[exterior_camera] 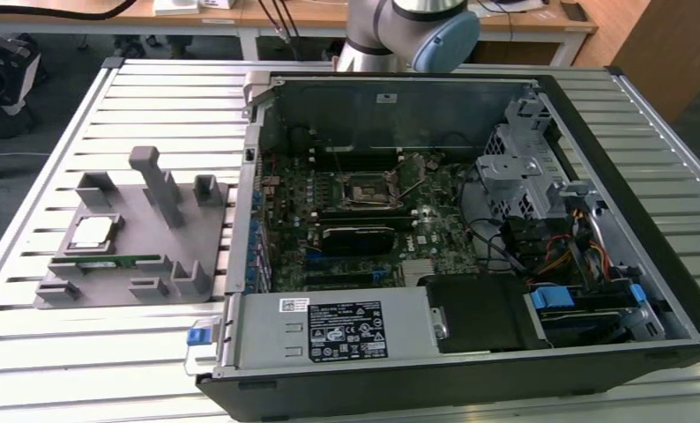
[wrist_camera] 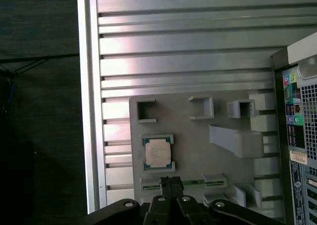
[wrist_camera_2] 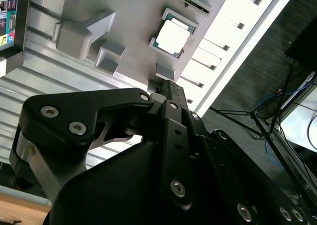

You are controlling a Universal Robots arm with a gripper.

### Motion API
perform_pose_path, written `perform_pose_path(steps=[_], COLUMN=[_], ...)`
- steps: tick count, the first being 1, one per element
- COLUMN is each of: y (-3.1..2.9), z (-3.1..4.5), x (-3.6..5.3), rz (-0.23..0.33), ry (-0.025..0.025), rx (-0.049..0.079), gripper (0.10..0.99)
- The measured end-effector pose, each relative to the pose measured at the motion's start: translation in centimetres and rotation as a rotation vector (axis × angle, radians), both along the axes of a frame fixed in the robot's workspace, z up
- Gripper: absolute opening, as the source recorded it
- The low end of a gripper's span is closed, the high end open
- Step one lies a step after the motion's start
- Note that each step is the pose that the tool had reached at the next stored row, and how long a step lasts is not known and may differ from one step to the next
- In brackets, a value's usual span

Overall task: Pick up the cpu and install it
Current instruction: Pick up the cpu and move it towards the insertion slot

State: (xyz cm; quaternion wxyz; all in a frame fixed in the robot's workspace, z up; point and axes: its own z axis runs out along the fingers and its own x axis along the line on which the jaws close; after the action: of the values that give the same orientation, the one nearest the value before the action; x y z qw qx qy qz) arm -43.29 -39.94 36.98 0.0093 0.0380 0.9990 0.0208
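Note:
The cpu [exterior_camera: 93, 233] is a small square chip with a silvery-white top. It lies flat in a recess of the grey fixture [exterior_camera: 150, 291] on the slatted table, at the exterior view's left. Both wrist views look down on it from well above: cpu [wrist_camera: 158, 152], cpu [wrist_camera_2: 172, 36]. My gripper [wrist_camera: 172, 181] hangs high over the fixture, its two black fingers pressed together with nothing between them. In the second wrist view the gripper [wrist_camera_2: 166, 86] tip points toward the fixture edge near the chip. The open socket [exterior_camera: 362, 189] sits on the motherboard inside the case.
The open computer case [exterior_camera: 632, 115] fills the middle and the exterior view's right, with cables, a drive cage and a power supply [exterior_camera: 326, 326]. A green memory stick [exterior_camera: 113, 261] lies in the fixture beside the chip. Upright grey posts [exterior_camera: 156, 181] rise from the fixture.

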Motion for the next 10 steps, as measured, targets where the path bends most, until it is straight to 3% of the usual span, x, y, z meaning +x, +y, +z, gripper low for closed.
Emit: perform_pose_path(steps=[10], y=[0.00], z=[-0.68], x=[0.00], rz=[0.000], ry=[0.0007], rx=[0.000], gripper=[0.106])
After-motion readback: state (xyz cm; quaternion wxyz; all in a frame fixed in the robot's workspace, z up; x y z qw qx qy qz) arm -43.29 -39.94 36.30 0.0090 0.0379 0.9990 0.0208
